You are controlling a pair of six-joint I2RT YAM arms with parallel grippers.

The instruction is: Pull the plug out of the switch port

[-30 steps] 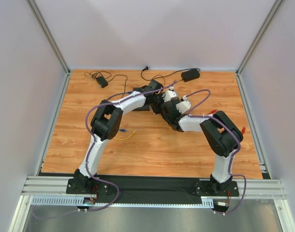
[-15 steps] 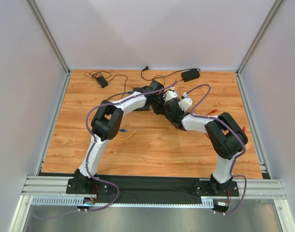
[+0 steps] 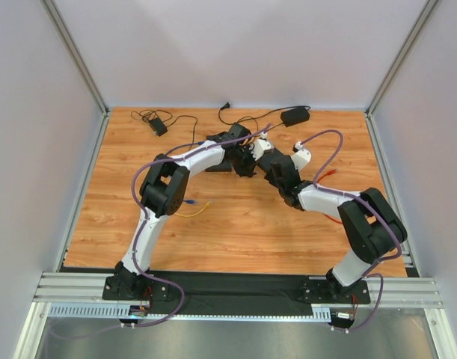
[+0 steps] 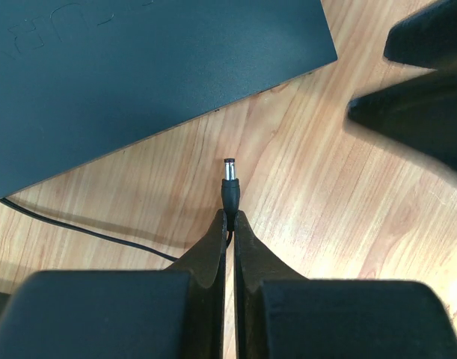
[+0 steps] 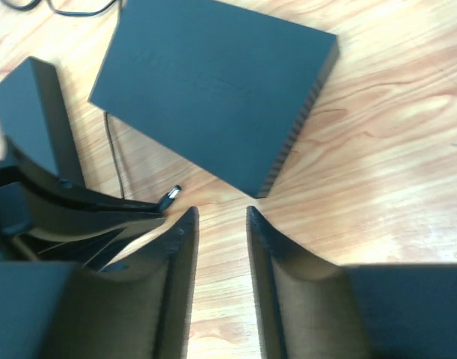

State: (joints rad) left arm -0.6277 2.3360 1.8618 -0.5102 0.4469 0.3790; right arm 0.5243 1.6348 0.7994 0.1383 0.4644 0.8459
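The black switch (image 4: 138, 75) lies flat on the wooden table, also in the right wrist view (image 5: 213, 82). In the top view it is partly hidden between my grippers. My left gripper (image 4: 229, 217) is shut on the black barrel plug (image 4: 229, 187). The plug's metal tip is out in the open, a short way from the switch's edge, with its thin cable trailing below. It also shows in the right wrist view (image 5: 170, 197). My right gripper (image 5: 222, 217) is open and empty, just off the switch's near corner, beside the left fingers (image 5: 86, 213).
A black power adapter (image 3: 294, 115) with its cord lies at the back. A smaller black adapter (image 3: 158, 126) lies at the back left. A yellow cable and a blue connector (image 3: 192, 208) lie near the left arm's elbow. Grey walls close three sides.
My right arm has swung to the right, its elbow moving outward and its gripper drawing slightly back from the switch. The left arm has hardly moved.
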